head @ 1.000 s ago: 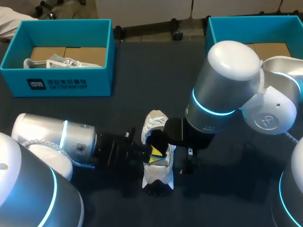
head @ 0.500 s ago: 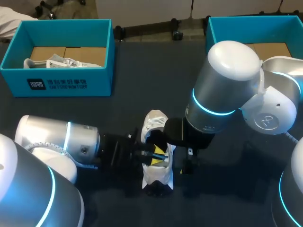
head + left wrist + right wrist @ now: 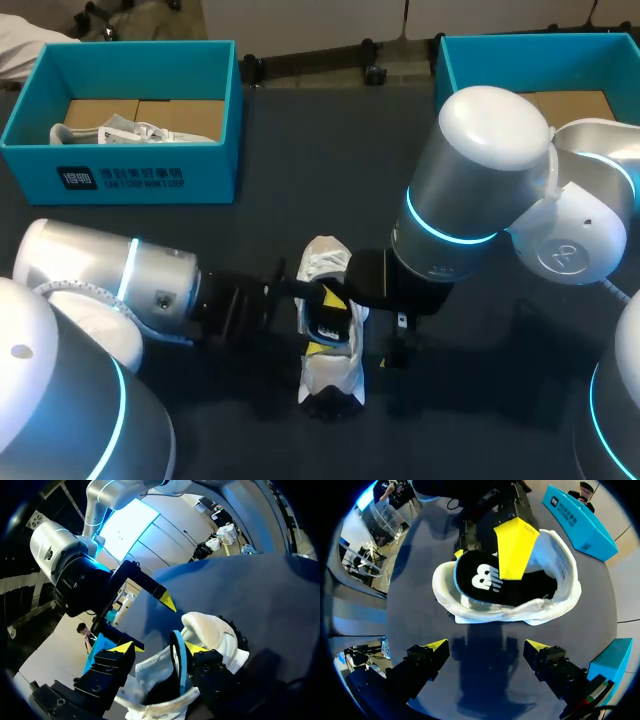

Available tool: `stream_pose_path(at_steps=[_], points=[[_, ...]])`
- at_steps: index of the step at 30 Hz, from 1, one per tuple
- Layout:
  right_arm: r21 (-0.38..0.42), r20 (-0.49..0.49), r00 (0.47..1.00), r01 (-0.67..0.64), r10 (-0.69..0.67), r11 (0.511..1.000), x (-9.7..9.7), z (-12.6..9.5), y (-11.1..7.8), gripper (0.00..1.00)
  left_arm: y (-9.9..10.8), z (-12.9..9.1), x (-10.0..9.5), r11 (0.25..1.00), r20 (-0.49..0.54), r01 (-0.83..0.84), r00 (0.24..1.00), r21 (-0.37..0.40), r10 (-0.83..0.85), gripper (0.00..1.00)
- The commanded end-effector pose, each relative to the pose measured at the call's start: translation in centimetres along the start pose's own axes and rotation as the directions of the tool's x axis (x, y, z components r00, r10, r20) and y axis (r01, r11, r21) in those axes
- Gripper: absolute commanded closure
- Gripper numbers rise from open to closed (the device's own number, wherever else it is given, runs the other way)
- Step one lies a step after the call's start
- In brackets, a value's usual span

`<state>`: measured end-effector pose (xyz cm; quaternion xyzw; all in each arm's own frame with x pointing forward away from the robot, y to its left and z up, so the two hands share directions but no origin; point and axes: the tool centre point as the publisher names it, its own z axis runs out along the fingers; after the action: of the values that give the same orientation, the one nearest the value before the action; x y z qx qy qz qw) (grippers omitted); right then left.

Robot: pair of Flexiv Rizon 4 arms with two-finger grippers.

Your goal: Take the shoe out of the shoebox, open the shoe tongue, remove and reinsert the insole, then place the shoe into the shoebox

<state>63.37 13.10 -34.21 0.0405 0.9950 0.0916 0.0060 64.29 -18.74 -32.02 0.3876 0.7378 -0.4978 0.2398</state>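
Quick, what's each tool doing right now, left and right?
Left tool: at the black foam insole inside the white fabric sneaker; part open, not gripping it.
Right tool: open, holding nothing.

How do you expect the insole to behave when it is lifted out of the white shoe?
Probably floppy and light: the insole looks thin and curves up where it rises from the shoe. The shoe is not held by the right gripper, which is open beside it, so it may drag along.
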Motion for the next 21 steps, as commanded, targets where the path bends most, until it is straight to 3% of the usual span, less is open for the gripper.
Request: stream_pose_path(at_steps=[1, 3, 14, 21], points=[[0.000, 0.002, 1.000, 0.000, 0.000, 1.000, 0.1, 0.2, 0.0, 0.00, -0.1, -0.9, -0.4, 1.000, -0.028, 0.004, 1.000, -0.021, -0.005, 0.46], [0.000, 0.002, 1.000, 0.000, 0.000, 1.000, 0.1, 0.2, 0.0, 0.00, 0.1, -1.0, -0.5, 1.000, -0.041, 0.018, 0.999, -0.025, -0.019, 0.52], [0.000, 0.002, 1.000, 0.000, 0.000, 1.000, 0.1, 0.2, 0.0, 0.00, 0.6, -1.9, 0.4, 0.998, -0.139, 0.030, 0.990, -0.050, -0.036, 0.50], [0.000, 0.002, 1.000, 0.000, 0.000, 1.000, 0.1, 0.2, 0.0, 0.00, 0.4, -3.9, 0.5, 0.998, -0.238, 0.012, 0.971, -0.065, -0.027, 0.49]])
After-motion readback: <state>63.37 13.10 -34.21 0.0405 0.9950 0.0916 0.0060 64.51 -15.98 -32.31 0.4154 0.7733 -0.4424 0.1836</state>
